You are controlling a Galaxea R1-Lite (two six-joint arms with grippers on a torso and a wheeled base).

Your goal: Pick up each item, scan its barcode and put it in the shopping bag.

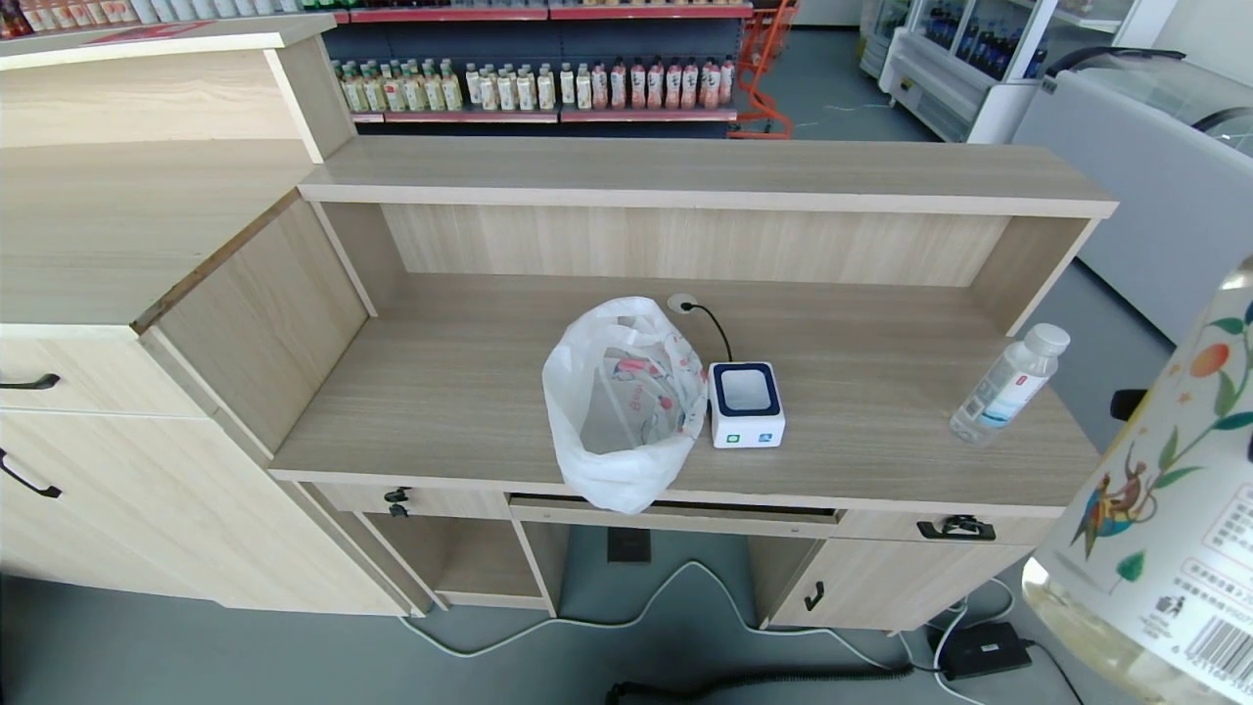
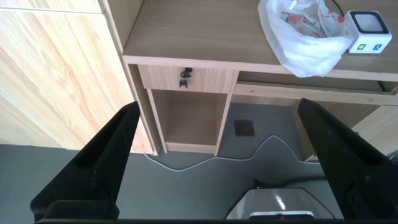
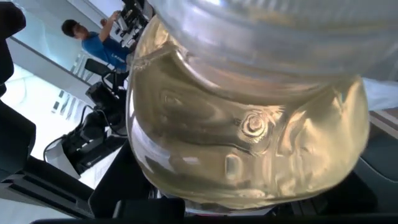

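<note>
Right gripper (image 3: 236,210) pinches the drink bottle (image 1: 1165,509), held up high, well right of the scanner (image 1: 746,403). Left gripper (image 2: 219,111) hangs well above desk height, fingers spread, left of the scanner; shopping bag (image 1: 617,401) sits just beside it.

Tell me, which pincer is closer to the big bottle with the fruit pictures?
Right. The right pincer holds the big bottle up off the desk's right end. The left pincer hangs open, well above desk height before the desk's left part, far away.
</note>
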